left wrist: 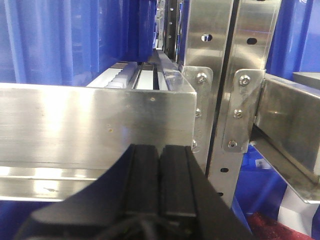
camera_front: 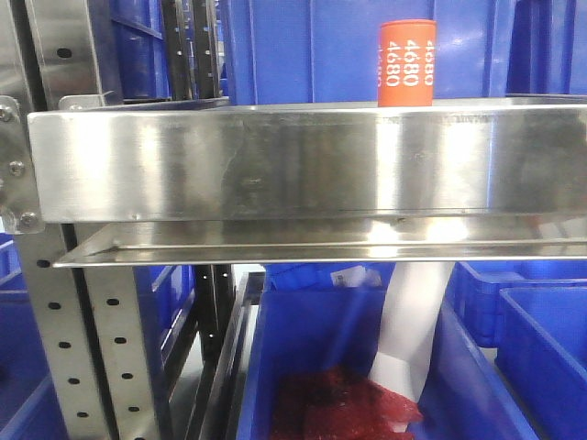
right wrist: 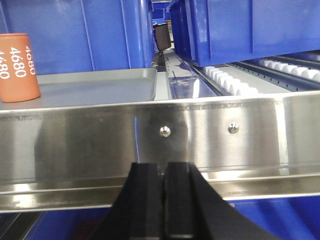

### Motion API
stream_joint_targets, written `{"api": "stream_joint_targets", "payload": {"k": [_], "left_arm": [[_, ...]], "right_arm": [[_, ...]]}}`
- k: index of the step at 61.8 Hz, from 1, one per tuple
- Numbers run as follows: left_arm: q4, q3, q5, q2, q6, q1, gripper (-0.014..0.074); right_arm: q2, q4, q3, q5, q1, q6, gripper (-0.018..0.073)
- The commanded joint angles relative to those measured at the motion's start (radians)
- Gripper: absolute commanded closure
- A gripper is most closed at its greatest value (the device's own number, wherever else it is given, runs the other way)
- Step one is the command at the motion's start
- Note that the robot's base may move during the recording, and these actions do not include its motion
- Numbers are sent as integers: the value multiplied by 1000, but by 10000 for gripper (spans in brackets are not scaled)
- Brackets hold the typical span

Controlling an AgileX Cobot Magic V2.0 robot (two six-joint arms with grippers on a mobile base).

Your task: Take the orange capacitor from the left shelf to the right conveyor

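Front-facing view — orange capacitor [camera_front: 407, 64] on steel shelf [camera_front: 275, 165], blue bins [camera_front: 303, 46] behind

Lower blue bin [camera_front: 303, 367]: red crinkled material [camera_front: 339, 408] on its floor, white sheet [camera_front: 417, 312] leaning inside at right. Neighbour blue bin [camera_front: 541, 348] to its right. Perforated grey upright [camera_front: 55, 312] to its left.
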Motion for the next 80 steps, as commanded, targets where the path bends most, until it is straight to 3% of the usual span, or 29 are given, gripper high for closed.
{"api": "stream_joint_targets", "payload": {"k": [1, 49, 57, 74, 80], "left_arm": [[-2, -5, -90, -11, -2, -7, 723], [-2, -5, -90, -11, -2, -7, 723], [-2, -5, -90, -11, -2, -7, 723], [-2, -5, -90, -11, -2, -7, 723], [-2, -5, -90, -11, -2, -7, 723]], "right_arm": [[-13, 3, -5, -89, -5, -8, 504], [-13, 2, -5, -107, -5, -8, 504], [-13, 1, -18, -162, -4, -7, 504], [118, -3, -292, 22, -1, -7, 498], [241, -5, -390, 30, 16, -7, 433]]}}
